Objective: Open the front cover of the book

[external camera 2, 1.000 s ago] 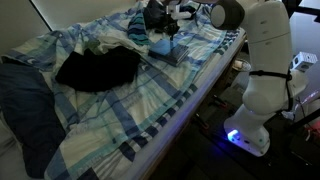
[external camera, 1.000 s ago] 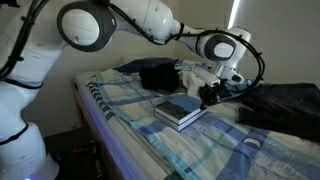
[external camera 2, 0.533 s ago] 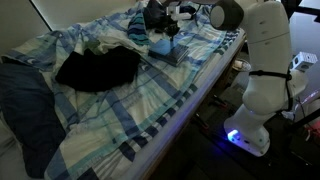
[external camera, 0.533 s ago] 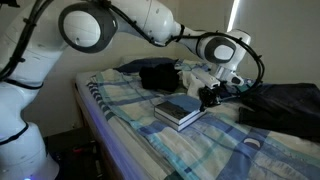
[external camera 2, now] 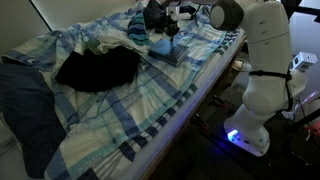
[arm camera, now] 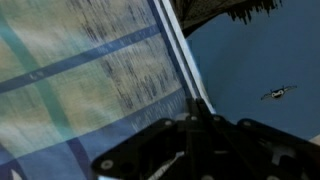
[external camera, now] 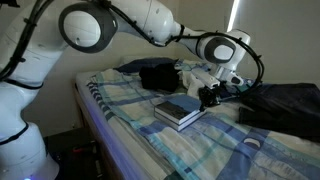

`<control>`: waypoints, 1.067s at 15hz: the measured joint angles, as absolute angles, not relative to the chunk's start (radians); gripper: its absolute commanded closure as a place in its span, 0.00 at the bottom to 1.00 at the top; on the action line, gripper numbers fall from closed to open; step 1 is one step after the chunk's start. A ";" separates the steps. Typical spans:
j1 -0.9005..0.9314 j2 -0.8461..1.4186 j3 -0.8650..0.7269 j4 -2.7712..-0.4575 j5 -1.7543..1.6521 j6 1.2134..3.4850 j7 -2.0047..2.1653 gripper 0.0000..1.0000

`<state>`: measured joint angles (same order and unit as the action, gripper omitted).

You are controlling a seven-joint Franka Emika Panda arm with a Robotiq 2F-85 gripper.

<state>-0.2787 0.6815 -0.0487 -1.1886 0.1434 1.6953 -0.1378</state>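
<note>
— None of it done?
— None. Thick dark blue-grey hardback book (external camera: 170, 120) lay atop another on the plaid-covered bed (external camera: 120, 105), its thin blue-grey front cover (external camera: 182, 105) apparently shut. Black gripper (external camera: 208, 97) hovered at its edge; it was closed.

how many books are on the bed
2: the books lie stacked on the plaid bedding near the bed's edge, with the gripper at their far side. More could be hidden under the dark clothing.
</note>
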 measured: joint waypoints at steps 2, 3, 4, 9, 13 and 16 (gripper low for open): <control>-0.278 0.682 -0.049 -1.189 0.143 1.695 -0.138 0.94; -0.278 0.682 -0.048 -1.190 0.143 1.695 -0.138 0.94; -0.278 0.682 -0.048 -1.190 0.143 1.695 -0.138 0.94; -0.277 0.682 -0.048 -1.190 0.143 1.695 -0.139 0.94; -0.275 0.682 -0.048 -1.190 0.143 1.695 -0.153 0.94; -0.275 0.681 -0.048 -1.190 0.143 1.695 -0.161 0.94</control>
<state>-0.2754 0.6815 -0.0477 -1.1897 0.1434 1.6953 -0.1609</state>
